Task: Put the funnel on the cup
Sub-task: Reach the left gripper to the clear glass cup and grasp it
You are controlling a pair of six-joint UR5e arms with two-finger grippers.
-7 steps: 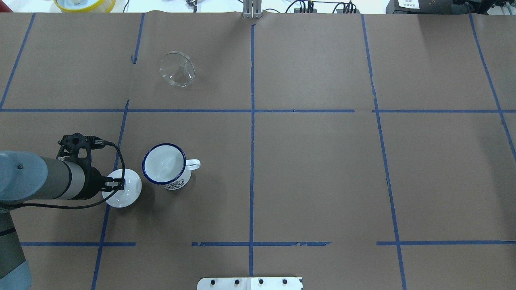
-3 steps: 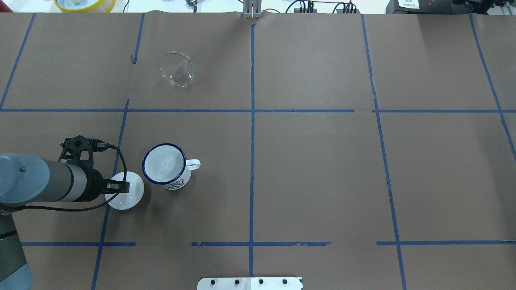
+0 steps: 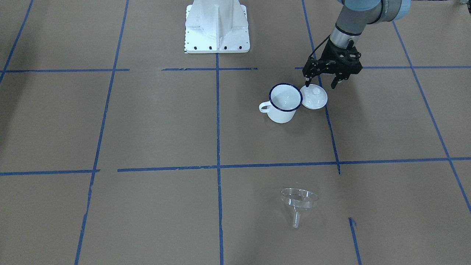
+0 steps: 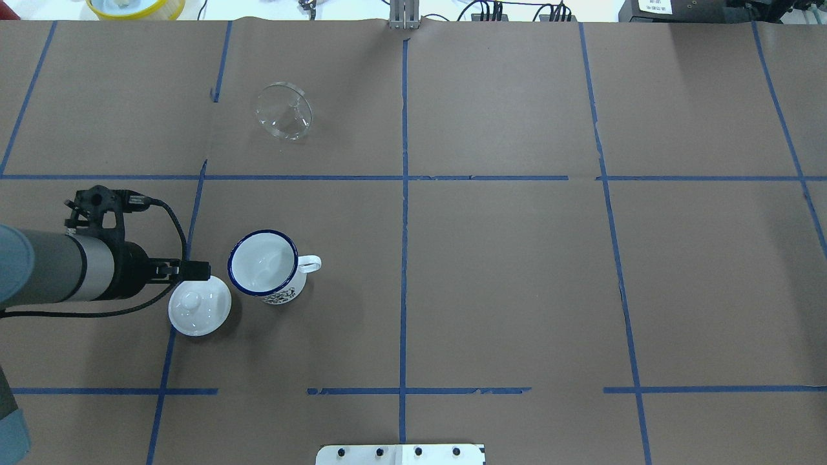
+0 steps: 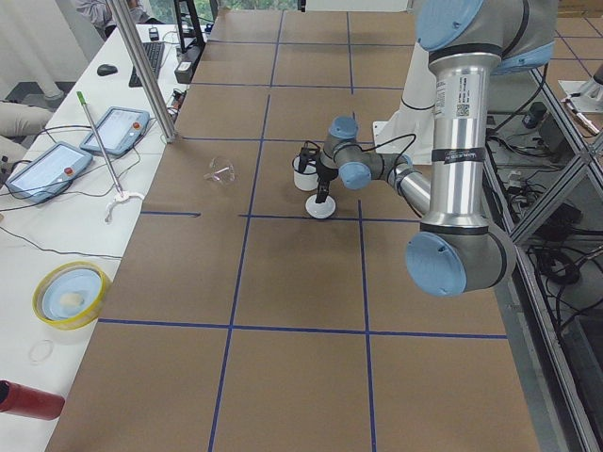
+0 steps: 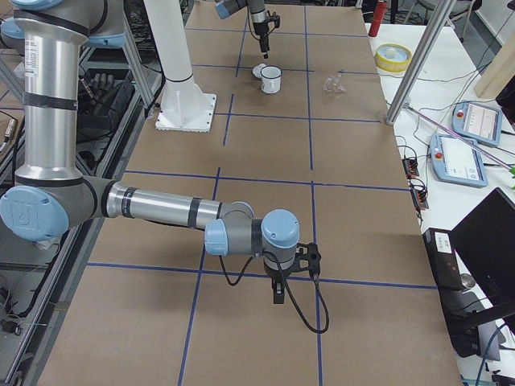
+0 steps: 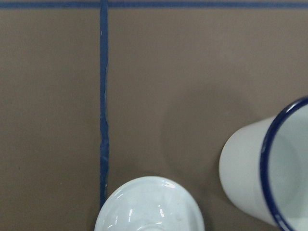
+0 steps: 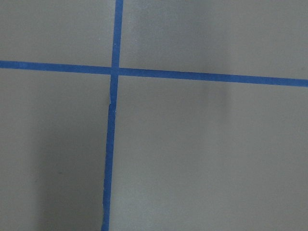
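The clear funnel [image 4: 284, 111] lies on its side on the brown paper, far from both arms; it also shows in the front view [image 3: 298, 200]. The white mug [image 4: 263, 265] with a dark blue rim stands upright and empty, handle to the view's right; in the front view [image 3: 284, 101] it touches nothing. My left gripper [image 3: 320, 81] is open and empty, just above and behind a white domed lid. It also shows overhead [image 4: 186, 268]. My right gripper [image 6: 278, 289] hangs low over bare paper far from these things; I cannot tell if it is open.
The white domed lid [image 4: 199, 305] with a knob lies on the table right beside the mug, on the side away from its handle. The white robot base [image 3: 217, 29] stands at the near edge. A yellow bowl [image 4: 136, 6] sits on the side table beyond the far edge.
My left gripper has come off the white lid and drawn back and up from it. The lid stays on the table beside the mug. The funnel and mug have not moved.
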